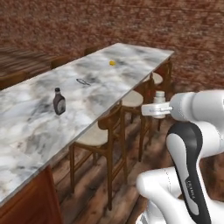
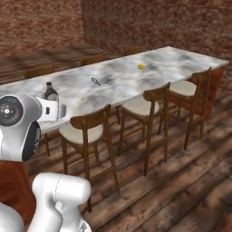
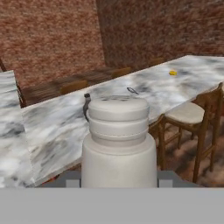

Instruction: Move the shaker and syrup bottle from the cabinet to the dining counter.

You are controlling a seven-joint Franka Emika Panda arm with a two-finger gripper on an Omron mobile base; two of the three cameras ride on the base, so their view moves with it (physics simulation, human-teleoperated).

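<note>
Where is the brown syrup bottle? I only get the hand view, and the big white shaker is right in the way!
Observer: In the left base view the syrup bottle stands upright on the dining counter, well in from its edge.
Operator: Is my shaker over the counter?
Observer: It seems not. The left base view shows the shaker in the gripper, out beside the counter's edge, above the chairs.
Operator: How many chairs?
Observer: The right base view shows three along this side.
</note>
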